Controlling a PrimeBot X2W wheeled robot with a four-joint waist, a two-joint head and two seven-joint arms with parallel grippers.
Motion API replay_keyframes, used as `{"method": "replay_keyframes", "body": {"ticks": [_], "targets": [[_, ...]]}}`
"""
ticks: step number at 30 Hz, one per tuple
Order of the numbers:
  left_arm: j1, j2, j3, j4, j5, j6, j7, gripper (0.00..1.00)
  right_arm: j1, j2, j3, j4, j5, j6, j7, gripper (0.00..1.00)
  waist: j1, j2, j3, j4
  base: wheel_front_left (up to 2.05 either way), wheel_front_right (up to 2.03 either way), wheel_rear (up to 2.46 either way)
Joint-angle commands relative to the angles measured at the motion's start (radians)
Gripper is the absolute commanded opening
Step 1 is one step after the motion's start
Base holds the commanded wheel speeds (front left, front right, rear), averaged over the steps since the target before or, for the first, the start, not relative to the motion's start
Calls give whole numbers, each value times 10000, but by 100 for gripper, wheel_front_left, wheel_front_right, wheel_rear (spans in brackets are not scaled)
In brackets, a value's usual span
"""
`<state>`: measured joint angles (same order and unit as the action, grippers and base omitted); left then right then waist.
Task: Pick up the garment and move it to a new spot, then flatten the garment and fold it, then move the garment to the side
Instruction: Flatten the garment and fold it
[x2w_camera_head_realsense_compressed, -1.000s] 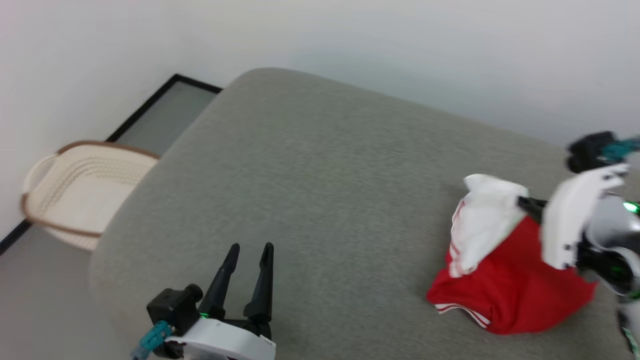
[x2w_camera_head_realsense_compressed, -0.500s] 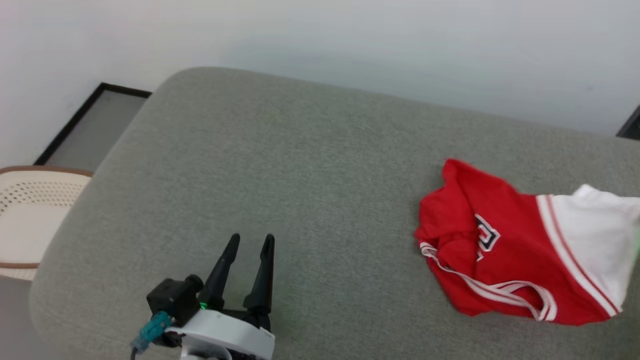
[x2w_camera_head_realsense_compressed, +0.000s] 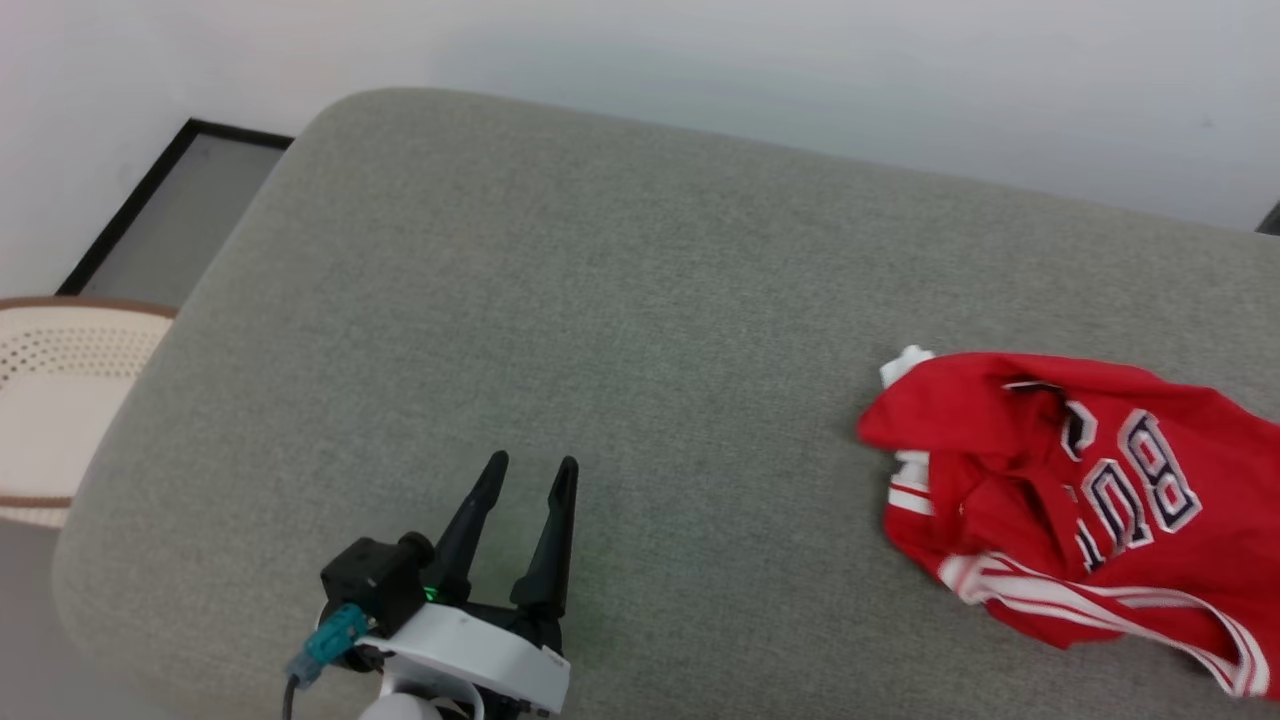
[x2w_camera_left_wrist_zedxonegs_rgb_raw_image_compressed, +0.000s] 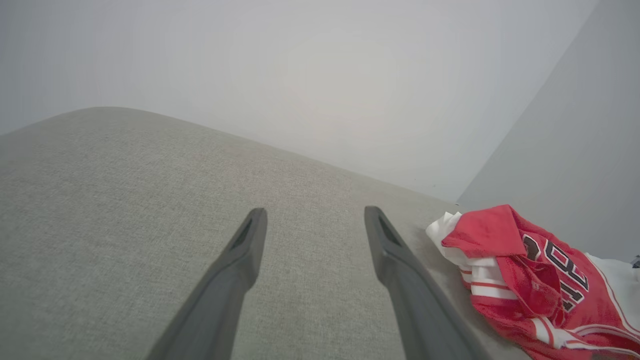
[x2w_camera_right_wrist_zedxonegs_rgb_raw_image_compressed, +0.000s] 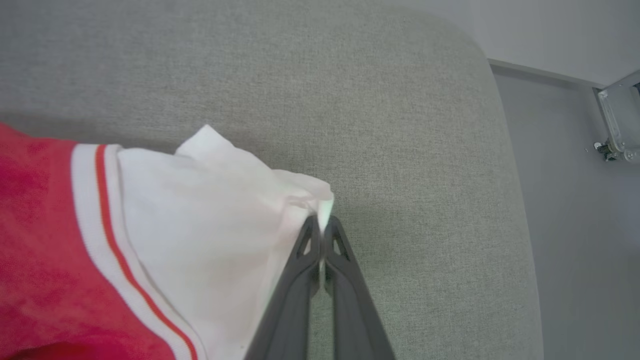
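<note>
The red garment (x2w_camera_head_realsense_compressed: 1090, 500) lies crumpled on the right part of the grey cushion (x2w_camera_head_realsense_compressed: 620, 330), its dark white-outlined lettering facing up and striped trim along its near edge. It also appears at the right of the left wrist view as the garment (x2w_camera_left_wrist_zedxonegs_rgb_raw_image_compressed: 530, 280). My right gripper (x2w_camera_right_wrist_zedxonegs_rgb_raw_image_compressed: 321, 222) is shut on a white sleeve end of the garment (x2w_camera_right_wrist_zedxonegs_rgb_raw_image_compressed: 200, 210), pinching the fabric edge between its fingertips. My left gripper (x2w_camera_head_realsense_compressed: 528, 465) stands open over bare cushion at the lower left, far from the shirt, with nothing between its fingers (x2w_camera_left_wrist_zedxonegs_rgb_raw_image_compressed: 240, 260).
A cream woven basket (x2w_camera_head_realsense_compressed: 60, 400) sits on the floor left of the cushion. Bare grey floor edged by a black skirting strip shows at the back left. The cushion's right end (x2w_camera_right_wrist_zedxonegs_rgb_raw_image_compressed: 505, 165) drops to grey floor, where a metal fitting (x2w_camera_right_wrist_zedxonegs_rgb_raw_image_compressed: 617, 120) stands.
The camera has swung between frames. The garment went from a bunched heap with white on top to a spread shape showing its lettering; the right arm has left the head view. The left gripper stays open.
</note>
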<state>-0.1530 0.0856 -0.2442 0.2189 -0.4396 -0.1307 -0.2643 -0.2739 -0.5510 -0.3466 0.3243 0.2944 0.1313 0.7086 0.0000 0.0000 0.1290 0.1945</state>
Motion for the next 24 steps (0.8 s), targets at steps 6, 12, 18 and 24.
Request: {"method": "replay_keyframes", "body": {"ticks": [6, 12, 18, 24], "targets": [[-105, 105, -69, 26, -18, -1, 1, 100, 151, 419, -620, 1270, -455, -11, -335, 0, 0, 0, 250, 256, 0, 0, 0], [-258, 180, -179, 59, -4, -1, 1, 100, -415, 734, -706, 2549, -876, -11, -591, 0, 0, 0, 417, 312, 0, 0, 0], [-386, 223, -328, 142, 26, -1, 1, 100, -1034, 867, -760, 3922, -1349, -9, -921, 21, 0, 0, 465, 369, 0, 0, 0], [-224, 205, -316, 203, 57, -1, 1, 100, -1568, 889, -627, 4577, -1611, 12, -1201, 100, 0, 0, 200, 251, 0, 0, 0]]}}
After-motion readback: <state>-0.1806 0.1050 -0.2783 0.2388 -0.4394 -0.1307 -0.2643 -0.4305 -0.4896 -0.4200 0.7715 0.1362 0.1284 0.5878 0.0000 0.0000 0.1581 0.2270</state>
